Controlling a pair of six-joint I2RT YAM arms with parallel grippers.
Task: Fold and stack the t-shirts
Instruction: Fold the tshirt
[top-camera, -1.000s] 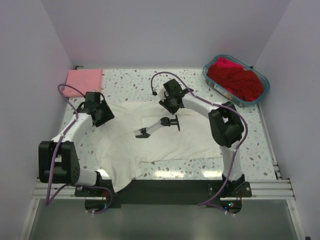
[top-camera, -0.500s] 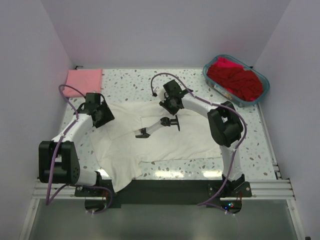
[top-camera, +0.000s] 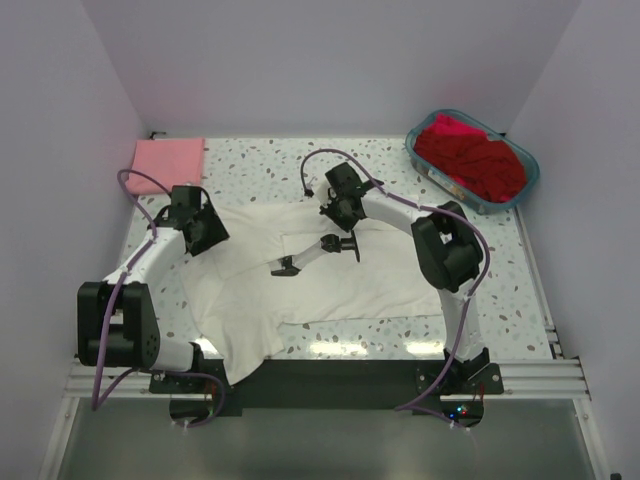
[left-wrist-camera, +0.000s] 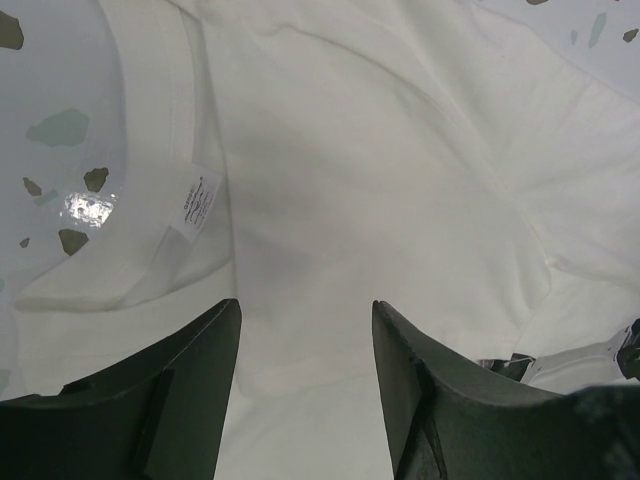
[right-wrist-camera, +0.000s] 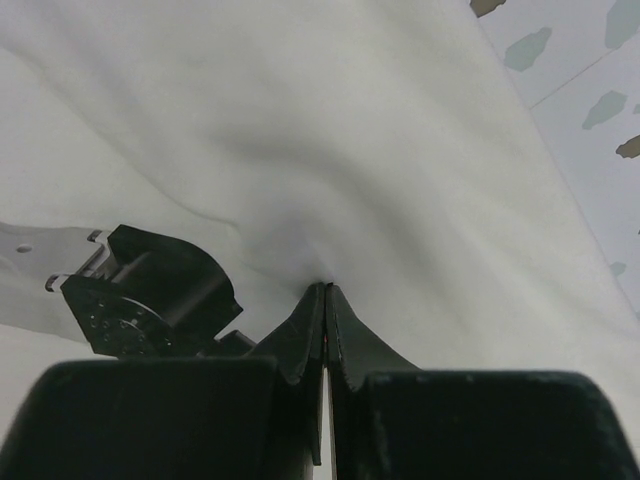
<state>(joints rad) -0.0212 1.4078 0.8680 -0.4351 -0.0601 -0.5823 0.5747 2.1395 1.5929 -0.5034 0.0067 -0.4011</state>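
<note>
A large white t-shirt (top-camera: 330, 285) lies spread flat on the table, its black printed graphic (top-camera: 320, 250) facing up. My left gripper (top-camera: 207, 233) is open and hovers low over the shirt's left shoulder. In the left wrist view it (left-wrist-camera: 305, 305) has only white cloth (left-wrist-camera: 350, 180) between its fingers, and the collar label (left-wrist-camera: 190, 215) is nearby. My right gripper (top-camera: 336, 212) is at the shirt's far edge. In the right wrist view it (right-wrist-camera: 325, 287) is shut on a pinch of white cloth (right-wrist-camera: 350, 130) beside the graphic (right-wrist-camera: 150, 300). A folded pink shirt (top-camera: 170, 157) lies at the far left.
A teal basket (top-camera: 425, 160) at the far right corner holds red shirts (top-camera: 470, 160). The white shirt's lower left corner hangs over the table's near edge (top-camera: 240, 365). Walls close in the table on three sides.
My right gripper has shifted slightly to the left and toward the back and has just shut on the cloth. The left arm has not moved.
</note>
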